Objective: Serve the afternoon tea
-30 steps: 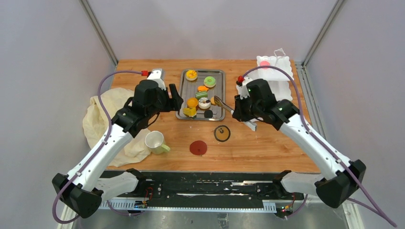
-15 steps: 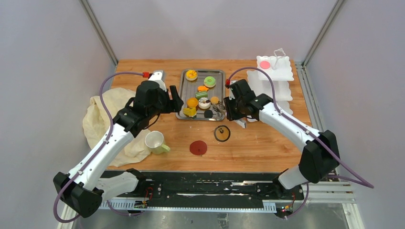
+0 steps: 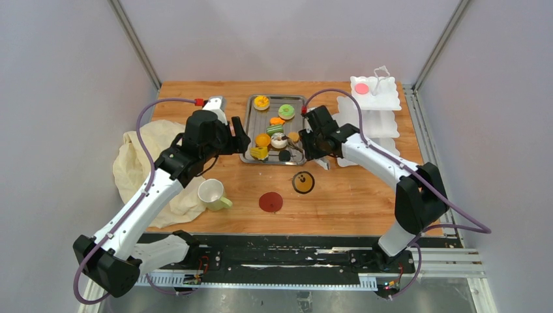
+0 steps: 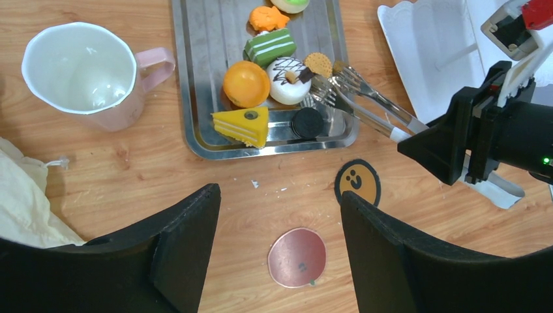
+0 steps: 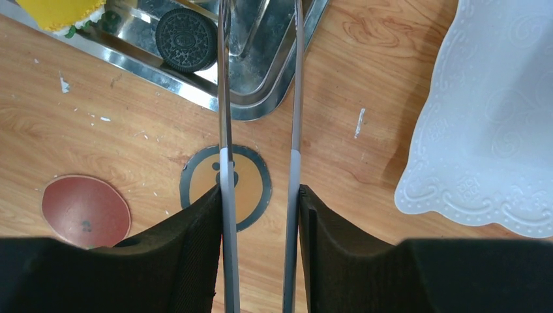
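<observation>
Right fingers (image 5: pixel 195 254) clamp the metal tongs (image 5: pixel 225 98), tips spread over pastries (image 4: pixel 246 83) on the tray (image 4: pixel 195 78), left gripper (image 4: pixel 279 195) open, idle; next call: pinch one, carry it to the stand (image 3: pixel 385 98) at three o'clock.

Wood table (image 3: pixel 365 208) is sitting inside a small booth, w/ pale grey walls closing in on three sides: L wall (image 3: pixel 59 98), back wall (image 3: pixel 287 39), R wall (image 3: pixel 495 130). Two slanting metal posts (image 3: pixel 134 42) are running up the rear corners. A black rail (image 3: pixel 280 257) is lying along the table's near edge, w/ a grey metal surface (image 3: pixel 261 301) showing below it. Soft, even light is falling from above, throwing only faint shadows. Close up, the tabletop is showing warm grain and small white flecks (image 5: pixel 64 85).
</observation>
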`<state>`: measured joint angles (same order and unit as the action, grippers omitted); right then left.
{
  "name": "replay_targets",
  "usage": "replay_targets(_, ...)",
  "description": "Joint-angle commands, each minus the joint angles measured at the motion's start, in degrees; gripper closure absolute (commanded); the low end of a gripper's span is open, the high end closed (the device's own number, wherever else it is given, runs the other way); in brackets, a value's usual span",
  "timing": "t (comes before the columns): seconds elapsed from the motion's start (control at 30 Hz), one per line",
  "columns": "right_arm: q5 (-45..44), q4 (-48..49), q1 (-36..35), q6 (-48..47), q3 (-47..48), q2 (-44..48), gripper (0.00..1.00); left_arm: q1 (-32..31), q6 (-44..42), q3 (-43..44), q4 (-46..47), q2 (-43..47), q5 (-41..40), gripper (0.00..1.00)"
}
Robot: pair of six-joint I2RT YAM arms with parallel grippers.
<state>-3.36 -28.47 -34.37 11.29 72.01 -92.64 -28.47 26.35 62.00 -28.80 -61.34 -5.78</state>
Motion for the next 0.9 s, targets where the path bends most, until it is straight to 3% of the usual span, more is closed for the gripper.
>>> replay_targets(0.0, -2.5, 2.1, -0.5, -0.8, 3.3, -1.8, 0.57, 0.8, -0.3, -0.2, 1.7, -0.3, -0.2, 0.28)
replay_targets(0.4, -4.8, 2.3, -0.5, -1.6, 7.0, -6.4, 0.57, 1.4, -1.0, 0.1, 1.8, -0.9, 0.2, 0.28)
replay_targets(0.57, -4.9, 2.0, -0.4, -1.7, 6.9, -5.0, 0.73, 1.6, -0.8, 0.0, 1.8, -0.9, 0.6, 0.28)
replay_targets(0.87, -4.5, -0.5, -0.4, -1.8, 6.6, 5.4, 0.85, 1.6, -0.4, -0.1, 2.3, -0.6, 1.4, 0.28)
